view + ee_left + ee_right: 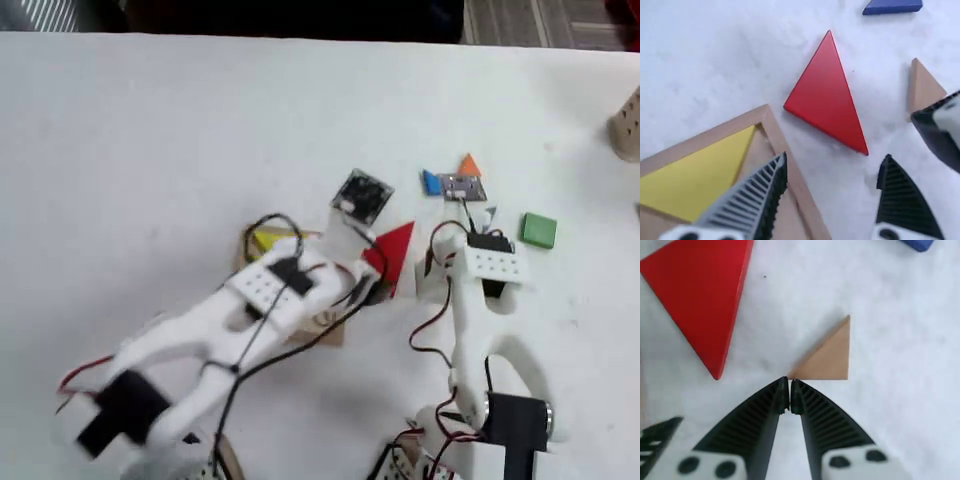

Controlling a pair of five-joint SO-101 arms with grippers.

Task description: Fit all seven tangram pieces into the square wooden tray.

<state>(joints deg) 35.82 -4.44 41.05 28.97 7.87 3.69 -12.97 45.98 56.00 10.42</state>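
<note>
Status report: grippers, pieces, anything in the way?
Left gripper open at tray corner, near red triangle. Right gripper shut, tips at tan triangle. Yellow triangle in tray.

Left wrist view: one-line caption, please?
Open left gripper at rim of tray; yellow triangle inside, red triangle outside on table.

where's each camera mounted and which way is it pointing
High view: fixed above the table, looking down; left arm and right arm show.
Left wrist view: on the left arm, looking down at the tray corner; open left gripper shows.
Right wrist view: on the right arm, looking down at the tan triangle; shut right gripper shows.
Shared: both wrist views show the red triangle and tan triangle.
</note>
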